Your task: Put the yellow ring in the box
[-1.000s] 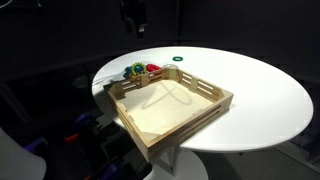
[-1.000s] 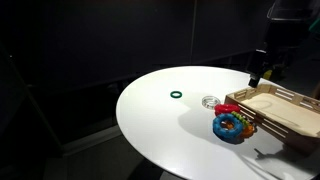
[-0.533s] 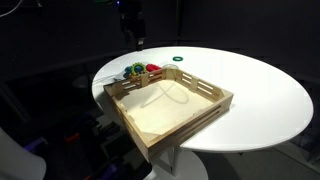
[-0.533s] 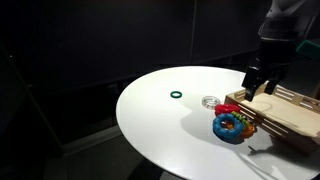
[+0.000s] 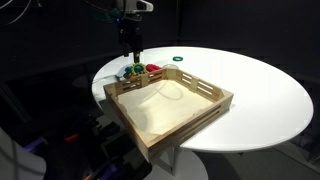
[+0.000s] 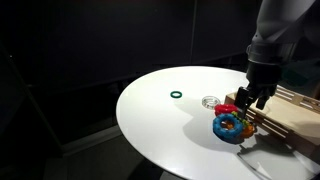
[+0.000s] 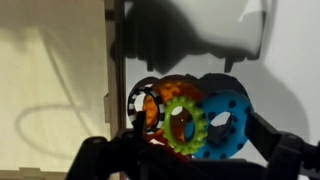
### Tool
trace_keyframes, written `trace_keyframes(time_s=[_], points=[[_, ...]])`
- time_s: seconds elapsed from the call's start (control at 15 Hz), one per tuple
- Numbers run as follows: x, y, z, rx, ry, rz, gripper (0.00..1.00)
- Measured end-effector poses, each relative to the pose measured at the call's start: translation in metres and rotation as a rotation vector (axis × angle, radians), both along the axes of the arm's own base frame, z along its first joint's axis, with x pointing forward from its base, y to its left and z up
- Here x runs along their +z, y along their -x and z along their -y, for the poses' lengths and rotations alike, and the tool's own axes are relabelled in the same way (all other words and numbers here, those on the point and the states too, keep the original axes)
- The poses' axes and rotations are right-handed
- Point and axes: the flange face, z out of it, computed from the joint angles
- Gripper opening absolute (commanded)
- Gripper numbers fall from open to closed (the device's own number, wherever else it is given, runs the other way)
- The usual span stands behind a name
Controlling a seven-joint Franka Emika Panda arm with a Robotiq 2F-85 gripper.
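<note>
Hanging just above the pile of rings (image 6: 232, 124), the gripper (image 6: 252, 100) has its two fingers spread wide apart and holds nothing. In the wrist view the yellow ring (image 7: 172, 132) lies in that pile on the white table (image 5: 260, 90). It rests partly over a blue ring (image 7: 228, 128) and an orange ring (image 7: 170, 92), just outside the wall of the box (image 7: 60, 70). A dark green ring (image 5: 176, 59) lies alone, away from the pile.

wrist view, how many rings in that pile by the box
5, overlapping: a dark ring leftmost, an orange ring next, a red ring below it, the yellow ring on top, a blue ring rightmost. More may hide underneath.
</note>
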Motion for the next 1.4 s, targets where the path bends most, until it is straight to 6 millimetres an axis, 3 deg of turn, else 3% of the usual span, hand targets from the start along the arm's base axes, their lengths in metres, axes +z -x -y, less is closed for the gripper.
trace_keyframes(time_s=[0.07,0.33,0.8,1.4], points=[[-0.005,0.000,-0.002,0.002,0.006,-0.004,1.00],[-0.022,-0.001,-0.003,0.013,0.023,-0.024,0.56],[-0.026,-0.004,-0.008,0.018,0.031,-0.026,0.04],[-0.014,-0.013,-0.007,0.007,0.023,0.002,0.05]])
